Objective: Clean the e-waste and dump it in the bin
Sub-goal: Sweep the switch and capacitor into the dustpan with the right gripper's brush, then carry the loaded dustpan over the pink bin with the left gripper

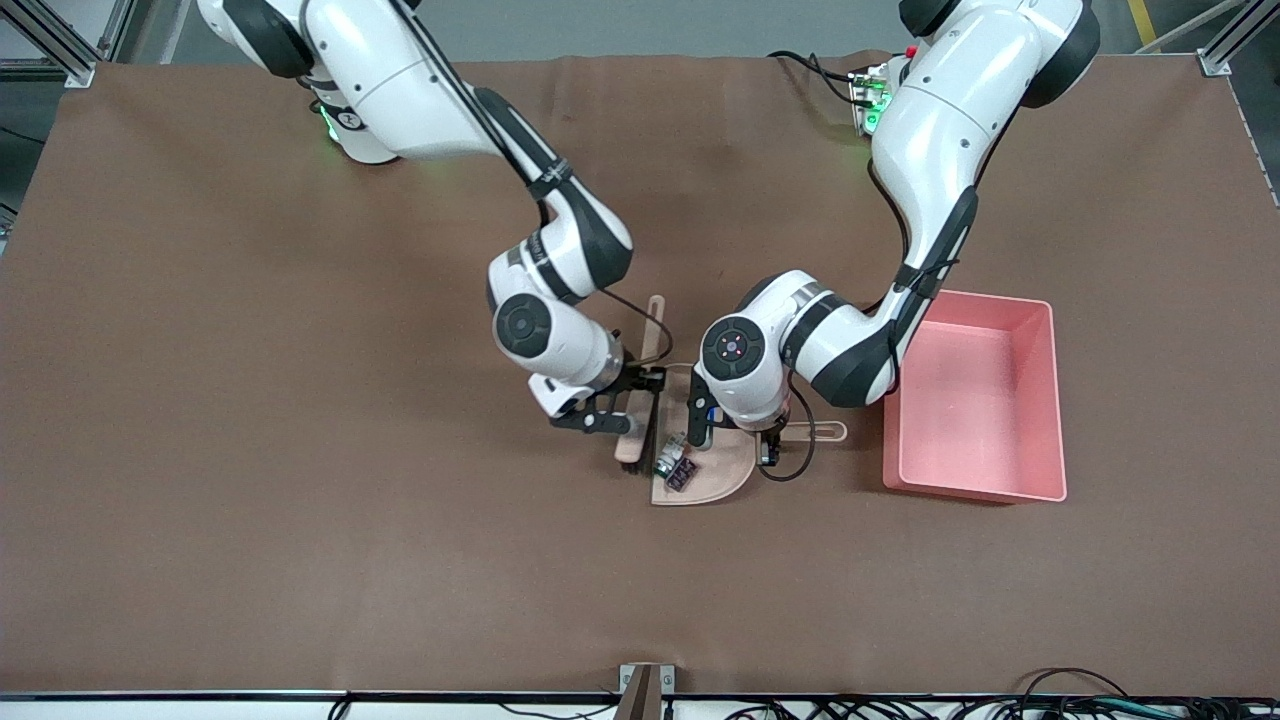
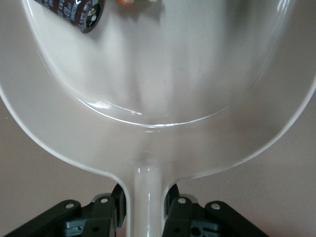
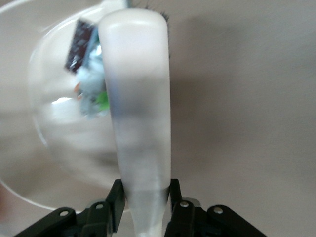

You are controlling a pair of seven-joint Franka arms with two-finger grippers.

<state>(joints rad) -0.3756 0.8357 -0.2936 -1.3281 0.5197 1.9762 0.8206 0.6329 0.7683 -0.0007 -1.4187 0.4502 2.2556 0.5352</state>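
The beige dustpan [image 1: 715, 478] lies flat on the brown table beside the pink bin [image 1: 978, 404]. My left gripper [image 1: 771, 446] [image 2: 147, 207] is shut on the dustpan's handle. The e-waste sits on the pan near its open lip: a white-and-orange component [image 1: 668, 456] [image 3: 94, 96] and a small dark chip [image 1: 682, 477] [image 2: 74, 12] [image 3: 79, 44]. My right gripper [image 1: 628, 405] [image 3: 145, 202] is shut on the handle of a beige brush [image 1: 652, 335] [image 3: 138, 98]. The brush's dark bristles [image 1: 634, 455] rest on the table at the pan's lip, beside the two parts.
The bin stands toward the left arm's end of the table, just past the tip of the dustpan's handle [image 1: 825, 431], and nothing shows inside it. Brown cloth [image 1: 300, 450] covers the whole table. Cables and a small green-lit board [image 1: 868, 100] lie near the left arm's base.
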